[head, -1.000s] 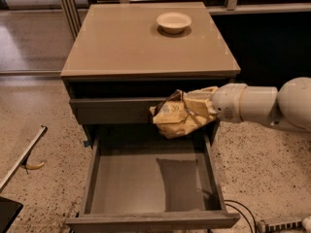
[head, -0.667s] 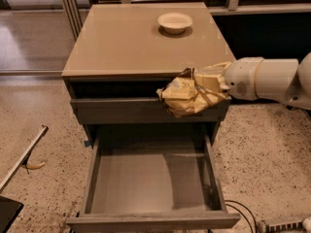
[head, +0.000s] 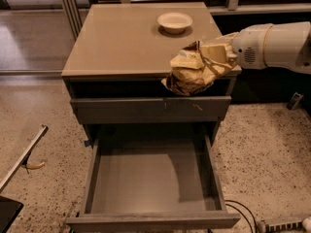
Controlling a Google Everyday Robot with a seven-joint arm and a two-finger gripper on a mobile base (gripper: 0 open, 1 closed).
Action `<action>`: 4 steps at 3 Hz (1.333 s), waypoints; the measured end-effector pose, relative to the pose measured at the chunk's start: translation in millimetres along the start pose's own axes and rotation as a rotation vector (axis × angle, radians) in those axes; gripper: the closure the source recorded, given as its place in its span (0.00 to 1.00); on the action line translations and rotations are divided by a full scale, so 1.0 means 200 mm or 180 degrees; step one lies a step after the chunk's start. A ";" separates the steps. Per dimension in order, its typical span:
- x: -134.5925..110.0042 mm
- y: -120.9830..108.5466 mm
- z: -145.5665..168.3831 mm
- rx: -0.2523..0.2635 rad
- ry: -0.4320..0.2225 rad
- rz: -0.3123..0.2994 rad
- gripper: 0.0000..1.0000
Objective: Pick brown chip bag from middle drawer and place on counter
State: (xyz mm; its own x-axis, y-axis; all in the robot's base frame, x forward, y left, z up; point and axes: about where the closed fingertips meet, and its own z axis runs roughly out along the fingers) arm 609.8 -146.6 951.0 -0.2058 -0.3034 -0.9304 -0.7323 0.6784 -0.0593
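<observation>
Nearest to us, well below the table (head: 121,42), the middle drawer (head: 141,178) stands pulled all the way out. Its plain grey floor and inner walls are on full show, with a shadow lying across its right half. Down on the speckled floor (head: 262,144), off past the table's right side, a dark cable (head: 243,211) curls by the drawer's front corner. Out to the table's left, a long pale bar (head: 24,157) lies at a slant.

One step up, just under the table's front edge, the closed grey drawer front (head: 121,109) shows small white scratch marks toward its right.

Now the action: the brown chip bag (head: 189,72) is up in the air at the table's front right corner. It's crumpled, showing pale yellow-cream with dark brown patches, and it hangs across the table's front edge and the dark gap below it. Whether it touches the table, I cannot tell. The tool (head: 216,57) is clenched on the bag's right end, right at that same corner. The white arm (head: 277,45) reaches in level from beyond the table's right side.

Further back, the glossy beige table top gleams, and a white bowl (head: 175,21) sits near its rear right — well apart from the bag.
</observation>
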 end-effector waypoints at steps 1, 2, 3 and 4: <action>-0.10 0.02 -0.02 -0.0004 -0.0089 -0.0170 1.00; -0.30 0.02 -0.01 -0.0032 -0.0158 -0.0469 1.00; -0.43 0.00 0.11 -0.0137 -0.0200 -0.0594 1.00; -0.45 -0.02 0.27 -0.0285 -0.0189 -0.0586 1.00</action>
State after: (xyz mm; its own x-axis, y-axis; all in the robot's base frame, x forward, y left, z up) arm 666.4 -86.1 1014.5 -0.0264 -0.3750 -0.9266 -0.8092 0.5522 -0.2005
